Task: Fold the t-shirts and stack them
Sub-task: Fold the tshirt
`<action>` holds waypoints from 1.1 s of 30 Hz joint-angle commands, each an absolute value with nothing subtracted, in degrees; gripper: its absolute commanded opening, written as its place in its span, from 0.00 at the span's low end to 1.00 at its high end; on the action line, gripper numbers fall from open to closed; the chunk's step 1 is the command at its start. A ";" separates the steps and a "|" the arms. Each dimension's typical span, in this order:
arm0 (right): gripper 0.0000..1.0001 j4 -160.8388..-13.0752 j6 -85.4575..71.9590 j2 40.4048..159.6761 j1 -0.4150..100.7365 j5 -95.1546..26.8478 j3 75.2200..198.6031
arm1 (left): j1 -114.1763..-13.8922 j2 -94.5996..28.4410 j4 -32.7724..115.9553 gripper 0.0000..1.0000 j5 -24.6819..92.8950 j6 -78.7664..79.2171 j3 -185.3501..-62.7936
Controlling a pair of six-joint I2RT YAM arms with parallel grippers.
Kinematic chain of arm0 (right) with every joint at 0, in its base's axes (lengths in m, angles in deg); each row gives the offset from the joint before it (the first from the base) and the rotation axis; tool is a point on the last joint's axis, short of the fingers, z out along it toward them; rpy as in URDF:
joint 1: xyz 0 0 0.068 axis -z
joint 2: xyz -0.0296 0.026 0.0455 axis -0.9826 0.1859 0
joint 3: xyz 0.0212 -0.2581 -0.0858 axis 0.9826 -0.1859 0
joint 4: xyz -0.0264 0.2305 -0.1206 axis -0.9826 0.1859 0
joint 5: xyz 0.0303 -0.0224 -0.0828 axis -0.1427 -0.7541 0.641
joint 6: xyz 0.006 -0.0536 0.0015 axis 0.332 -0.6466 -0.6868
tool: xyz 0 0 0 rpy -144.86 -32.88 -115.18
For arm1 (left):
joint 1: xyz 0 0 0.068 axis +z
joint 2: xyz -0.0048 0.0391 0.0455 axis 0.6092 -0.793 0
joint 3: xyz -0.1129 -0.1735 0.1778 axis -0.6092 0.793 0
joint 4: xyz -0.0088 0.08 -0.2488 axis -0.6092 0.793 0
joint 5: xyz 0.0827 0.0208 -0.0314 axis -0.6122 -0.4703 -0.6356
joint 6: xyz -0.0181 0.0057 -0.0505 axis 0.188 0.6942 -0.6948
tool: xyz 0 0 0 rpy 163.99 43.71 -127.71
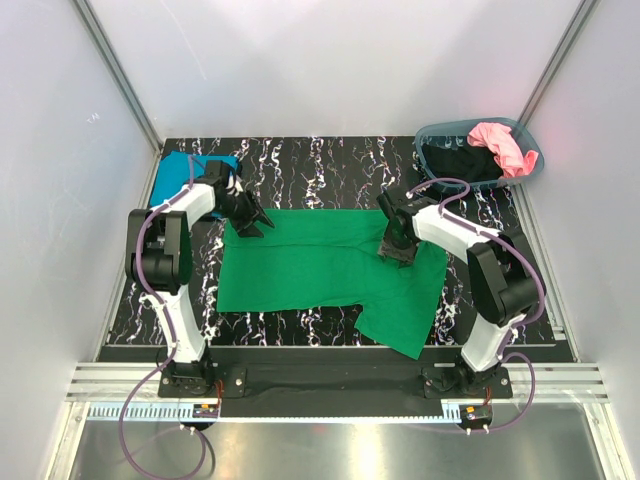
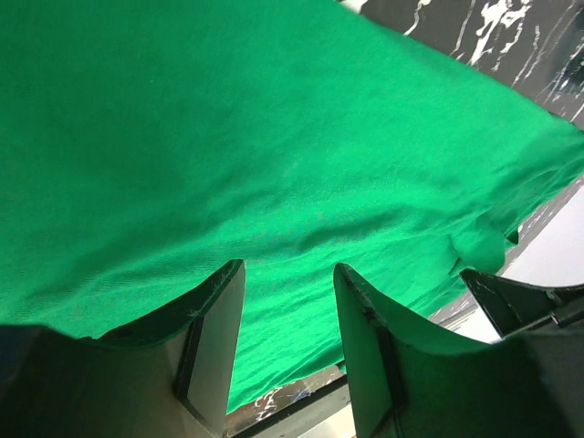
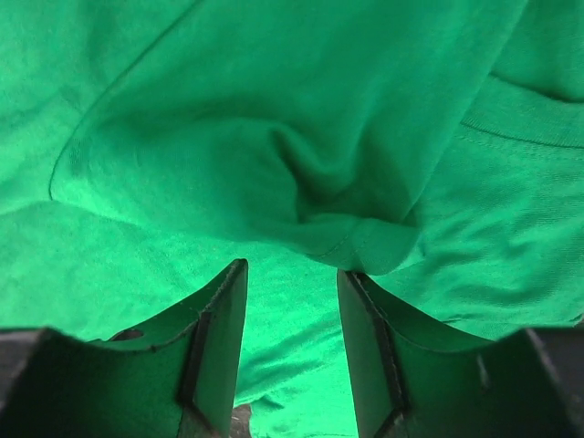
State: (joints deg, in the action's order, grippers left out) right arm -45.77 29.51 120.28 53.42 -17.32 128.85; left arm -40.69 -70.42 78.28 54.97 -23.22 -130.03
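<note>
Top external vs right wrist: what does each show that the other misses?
Top external only: teal t-shirt in the far-left corner, and the basket holding a pink shirt and a black shirt. Right wrist only: a puckered fold and hem stitching just ahead of the open jaws. Both: green t-shirt with the right gripper over it.

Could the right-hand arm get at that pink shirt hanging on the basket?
Probably yes. The pink cloth t-shirt lies uppermost in the open-topped grey-blue plastic oval basket at the right arm's far corner, nothing covering it, and the right gripper stands open at the bright green t-shirt, holding nothing.
</note>
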 commanded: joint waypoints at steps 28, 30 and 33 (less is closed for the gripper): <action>0.00 -48.19 29.68 120.39 53.45 -9.01 134.40 | -40.52 -71.05 77.27 0.48 55.81 -24.67 -133.29; 0.00 -47.04 28.54 120.56 53.71 -13.40 135.28 | -40.52 -70.88 77.09 0.48 55.82 -24.84 -133.11; 0.00 -45.19 28.71 119.95 53.62 -17.97 134.58 | -40.52 -71.05 77.00 0.48 55.82 -24.76 -133.03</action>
